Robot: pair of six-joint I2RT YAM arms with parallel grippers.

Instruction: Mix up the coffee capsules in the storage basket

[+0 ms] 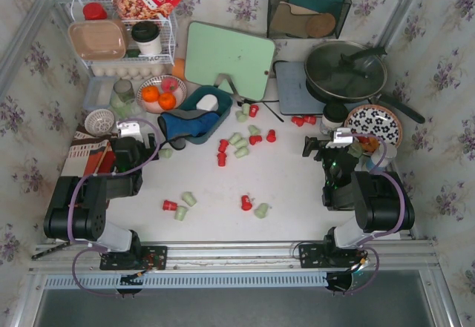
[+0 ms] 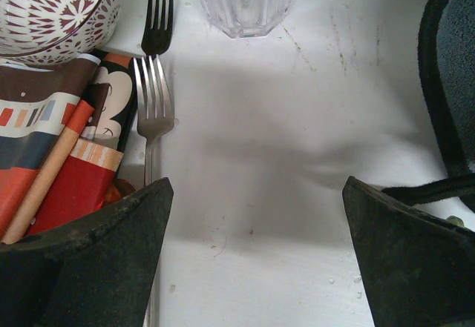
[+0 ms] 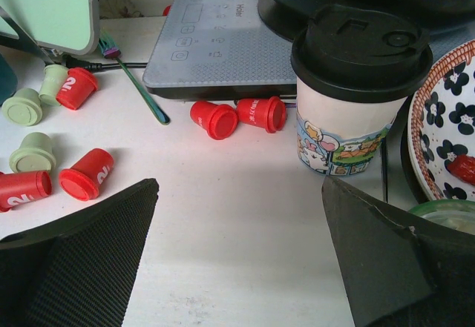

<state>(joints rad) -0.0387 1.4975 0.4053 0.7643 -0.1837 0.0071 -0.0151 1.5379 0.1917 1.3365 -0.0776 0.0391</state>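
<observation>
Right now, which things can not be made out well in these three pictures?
Top view: inside of the dark teal plastic basket, too small to tell contents.
Left wrist view: clear faceted glass, cut off by the top edge.
Right wrist view: print on the red tapered capsule, too small to read.

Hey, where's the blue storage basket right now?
In the top view, the storage basket sits left of centre, just in front of the green cutting board and right of the oranges.

Roughly nine red coffee capsules (image 1: pixel 271 136) and ten pale green ones (image 1: pixel 188 199) — one storage basket (image 1: pixel 182 127).
</observation>
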